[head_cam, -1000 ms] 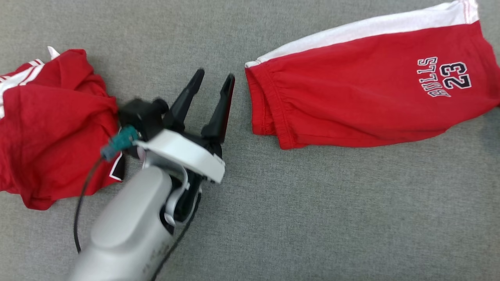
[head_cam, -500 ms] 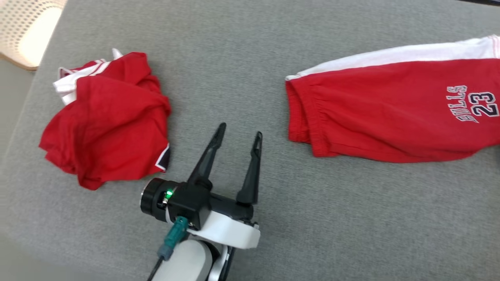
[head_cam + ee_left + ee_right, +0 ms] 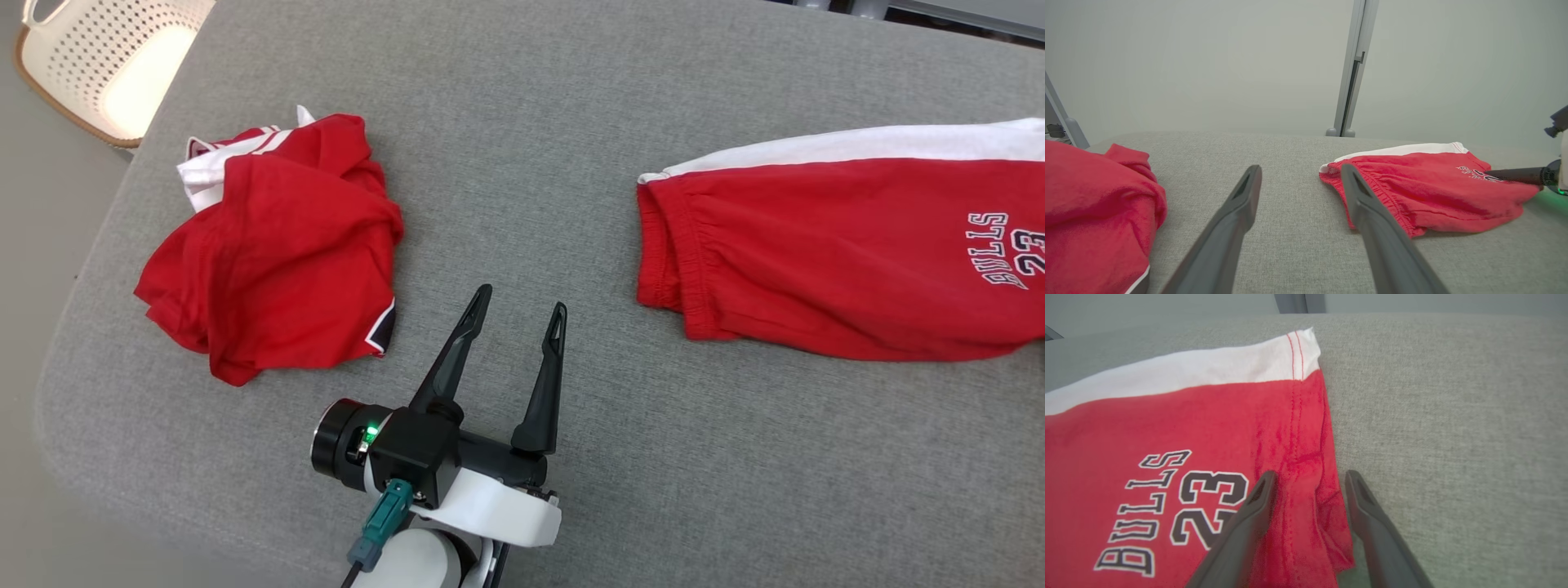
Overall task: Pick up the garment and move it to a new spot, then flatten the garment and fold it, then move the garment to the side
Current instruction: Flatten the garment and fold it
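- Shorts (image 3: 833, 253), red with a white side band and a "BULLS 23" print, are lying spread flat on the right part of the grey padded surface (image 3: 531, 122), with the elastic waist pointing toward the middle.
- A second red garment (image 3: 277, 253) is sitting crumpled in a heap on the left part of the same surface, well apart from the shorts, showing white trim at its far edge.
- A white perforated basket (image 3: 114, 57) is standing beyond the surface's far left corner.
- The left gripper (image 3: 522, 297) is hovering over bare fabric between the two garments, its jaws standing wide apart and gripping nothing.
- The right gripper (image 3: 1310, 473) is reaching in at the shorts' hem corner, jaws spread and unclenched. One finger is lying over the printed number and the other over the grey surface just beside the hem. A wrinkled fold of red cloth is sitting between them, unpinched.
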Tool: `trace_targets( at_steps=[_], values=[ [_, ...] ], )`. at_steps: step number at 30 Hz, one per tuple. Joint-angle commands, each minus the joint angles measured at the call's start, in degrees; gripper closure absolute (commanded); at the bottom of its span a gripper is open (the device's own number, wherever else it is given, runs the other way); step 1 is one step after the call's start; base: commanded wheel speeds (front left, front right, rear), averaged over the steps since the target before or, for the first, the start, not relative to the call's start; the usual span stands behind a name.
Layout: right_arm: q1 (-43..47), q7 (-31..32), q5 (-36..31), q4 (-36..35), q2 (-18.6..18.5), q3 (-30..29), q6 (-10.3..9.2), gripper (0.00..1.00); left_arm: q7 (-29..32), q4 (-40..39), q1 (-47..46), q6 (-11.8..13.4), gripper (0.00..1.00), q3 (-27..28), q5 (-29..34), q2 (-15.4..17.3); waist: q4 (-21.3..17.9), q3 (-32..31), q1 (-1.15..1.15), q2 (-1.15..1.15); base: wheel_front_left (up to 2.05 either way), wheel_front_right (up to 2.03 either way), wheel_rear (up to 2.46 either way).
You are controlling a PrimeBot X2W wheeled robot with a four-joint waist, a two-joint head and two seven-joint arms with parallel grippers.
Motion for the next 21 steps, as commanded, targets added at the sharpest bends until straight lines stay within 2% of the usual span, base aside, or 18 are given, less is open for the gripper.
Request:
trace_targets(
  at_steps=[1,2,15,21],
  values=[
    [3.16,2.15,0.72,-0.85,1.70,2.00,0.01,0.75,-0.26,0.15,0.27,0.32,0.00,0.48,0.22,0.18,-0.60,-0.30,0.00,0.00,0.00,0.00,0.00],
    [3.23,2.15,0.89,-1.37,1.65,2.21,0.01,1.00,-0.26,0.25,0.21,0.22,0.00,0.62,0.41,0.18,-0.95,-0.42,0.00,0.00,0.00,0.00,0.00],
    [2.57,-6.53,-2.87,0.30,-4.49,3.42,-0.06,1.00,-0.27,1.81,0.75,-1.53,0.00,2.78,1.67,0.18,-6.85,-2.81,0.00,0.00,0.00,0.00,0.00],
    [1.22,-8.37,-8.27,2.34,-7.67,6.25,-0.06,1.00,-0.27,2.59,1.17,-2.54,0.00,4.16,2.42,0.19,-10.04,-3.74,0.00,0.00,0.00,0.00,0.00]
  ],
)
